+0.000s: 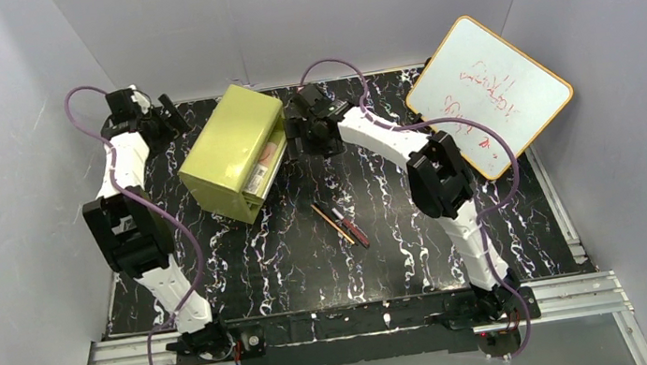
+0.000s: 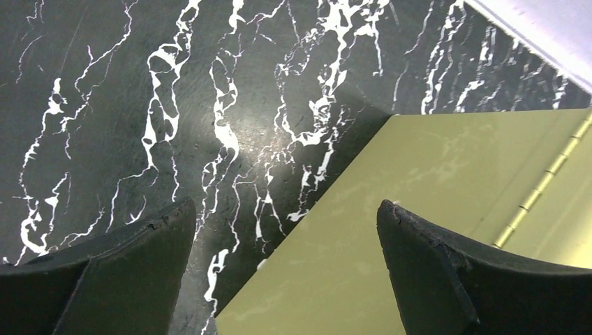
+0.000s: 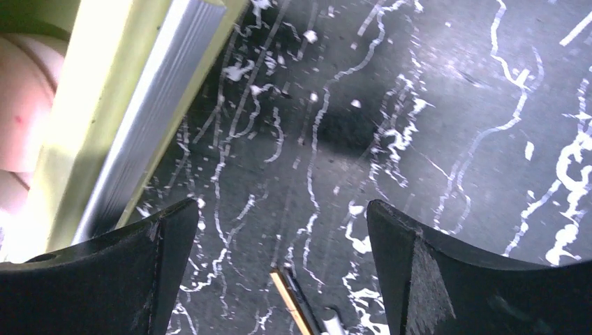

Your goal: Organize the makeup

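The gold pencil [image 1: 332,222] and the dark red pencil [image 1: 356,233] lie close together on the black marbled desk [image 1: 387,259], near the olive-green box [image 1: 226,148]. Pinkish makeup [image 1: 270,155] sits in the box's open drawer [image 3: 105,125]. The right tool [image 3: 279,206] hangs just beside that drawer, spread wide, holding nothing. The left tool [image 2: 286,204], also spread, hovers just left of the box. An orange-framed whiteboard [image 1: 489,94] stands tilted at the far right.
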### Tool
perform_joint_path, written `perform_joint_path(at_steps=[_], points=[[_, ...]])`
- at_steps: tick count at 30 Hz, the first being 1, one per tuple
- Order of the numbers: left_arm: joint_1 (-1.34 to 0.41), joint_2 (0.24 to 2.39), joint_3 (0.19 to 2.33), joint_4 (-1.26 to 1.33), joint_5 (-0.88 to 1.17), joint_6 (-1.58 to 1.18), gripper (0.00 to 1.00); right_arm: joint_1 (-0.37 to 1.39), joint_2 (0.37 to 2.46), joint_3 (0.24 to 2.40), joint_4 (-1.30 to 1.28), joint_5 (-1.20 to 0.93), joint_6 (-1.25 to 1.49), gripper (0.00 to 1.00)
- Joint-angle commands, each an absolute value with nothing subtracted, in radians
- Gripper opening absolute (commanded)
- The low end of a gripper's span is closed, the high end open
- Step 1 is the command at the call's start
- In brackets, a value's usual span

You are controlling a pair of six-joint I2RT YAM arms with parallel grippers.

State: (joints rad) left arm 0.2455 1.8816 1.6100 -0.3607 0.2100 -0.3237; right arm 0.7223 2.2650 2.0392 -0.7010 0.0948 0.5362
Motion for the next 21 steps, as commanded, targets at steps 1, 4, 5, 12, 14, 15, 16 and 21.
perform_joint_path(at_steps=[1,4,5,12,14,15,16,21], points=[[0.225,1.894,1.67,-0.442,0.094,-0.244,0.99,0.73,2.302,2.165,-0.664,0.022,0.577,0.99],[0.21,1.905,1.68,-0.456,0.058,-0.217,0.99,0.729,2.359,2.265,-0.679,0.006,0.592,0.99],[0.206,1.907,1.68,-0.457,0.052,-0.21,0.99,0.729,2.38,2.297,-0.686,-0.016,0.597,0.99],[0.18,1.914,1.659,-0.457,0.02,-0.187,0.99,0.737,2.393,2.242,-0.535,-0.117,0.64,0.99],[0.176,1.914,1.656,-0.457,0.024,-0.187,0.99,0.74,2.4,2.22,-0.494,-0.136,0.649,0.99],[0.174,1.912,1.657,-0.457,0.026,-0.186,0.99,0.742,2.404,2.208,-0.471,-0.146,0.656,0.99],[0.173,1.91,1.656,-0.457,0.026,-0.186,0.99,0.743,2.406,2.188,-0.441,-0.164,0.664,0.99],[0.17,1.902,1.653,-0.459,0.028,-0.181,0.99,0.741,2.29,1.869,-0.094,-0.229,0.747,0.99]])
